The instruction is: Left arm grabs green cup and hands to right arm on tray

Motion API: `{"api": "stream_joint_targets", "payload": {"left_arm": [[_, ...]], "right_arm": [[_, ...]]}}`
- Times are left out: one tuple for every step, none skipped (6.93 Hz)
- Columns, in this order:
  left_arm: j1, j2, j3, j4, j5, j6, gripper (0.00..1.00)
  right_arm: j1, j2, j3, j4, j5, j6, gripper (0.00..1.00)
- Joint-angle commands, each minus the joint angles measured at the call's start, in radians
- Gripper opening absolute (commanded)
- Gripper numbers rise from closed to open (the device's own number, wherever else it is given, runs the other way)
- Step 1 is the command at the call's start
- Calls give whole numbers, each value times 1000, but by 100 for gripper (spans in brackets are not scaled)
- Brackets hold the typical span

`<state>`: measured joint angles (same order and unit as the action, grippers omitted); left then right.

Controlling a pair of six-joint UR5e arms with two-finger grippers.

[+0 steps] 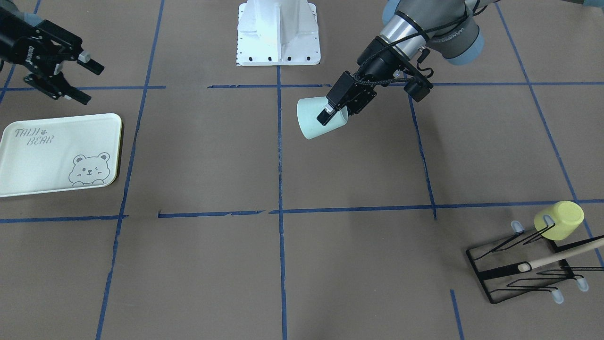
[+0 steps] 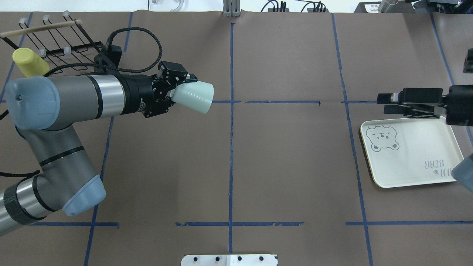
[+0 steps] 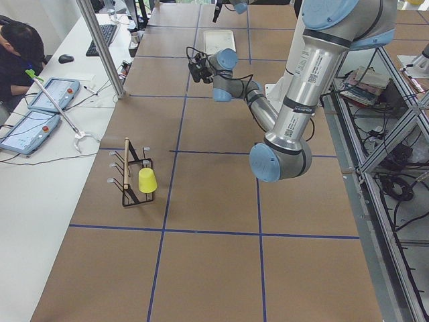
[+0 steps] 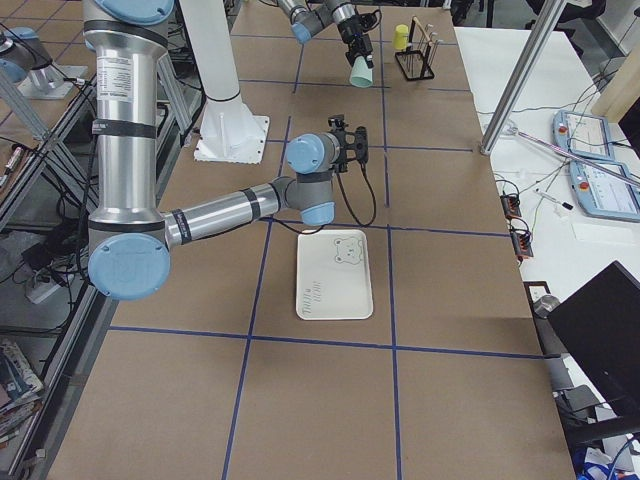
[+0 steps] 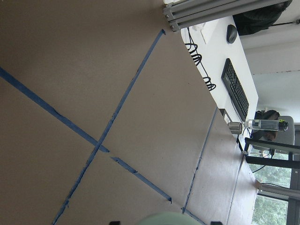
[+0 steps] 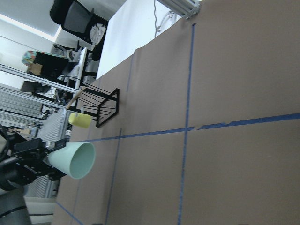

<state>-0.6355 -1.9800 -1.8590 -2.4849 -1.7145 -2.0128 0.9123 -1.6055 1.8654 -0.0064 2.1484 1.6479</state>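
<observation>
My left gripper point(image 1: 336, 107) is shut on the base end of the pale mint-green cup point(image 1: 312, 122) and holds it on its side above the table, mouth pointing toward the right arm. The overhead view shows the same grip, with the left gripper point(image 2: 181, 88) on the cup point(image 2: 195, 97) left of the centre line. The cup also shows in the right wrist view point(image 6: 75, 159). The cream-green bear tray point(image 1: 42, 156) lies flat and empty. My right gripper point(image 1: 87, 81) is open and empty, hovering just past the tray's far edge point(image 2: 406, 119); it also shows in the overhead view point(image 2: 384, 103).
A yellow-green cup point(image 1: 559, 220) hangs on a black wire rack point(image 1: 500, 274) with a wooden stick point(image 1: 566, 254), on the left arm's side. The white robot base point(image 1: 278, 33) stands at the table's middle edge. Blue tape lines grid the brown tabletop.
</observation>
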Motion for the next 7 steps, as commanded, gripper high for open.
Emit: {"api": "stream_joint_targets", "payload": {"left_arm": [[25,4,26,-204,0,-80,59],[36,6,24,-301,0,-92,59],[59,7,27,-369,3,-127,59],[77,6,38,-429,4,-127,59],[77,4,73,-513,4,-127,59],[86,3,110,-569,4,-127,59],[99,1,119,-574,6,-126,59]], "right_arm": [[-154,106,-23,138,-93,184,100],[-205,174,-22,140,-94,249,100],[-232,177,-14,144,-108,251,100],[-292,179,-2,152,-198,260,100],[-381,179,-6,246,-288,263,100],[-418,180,-5,264,-327,266,100],[-441,226,-14,260,-363,273,100]]}}
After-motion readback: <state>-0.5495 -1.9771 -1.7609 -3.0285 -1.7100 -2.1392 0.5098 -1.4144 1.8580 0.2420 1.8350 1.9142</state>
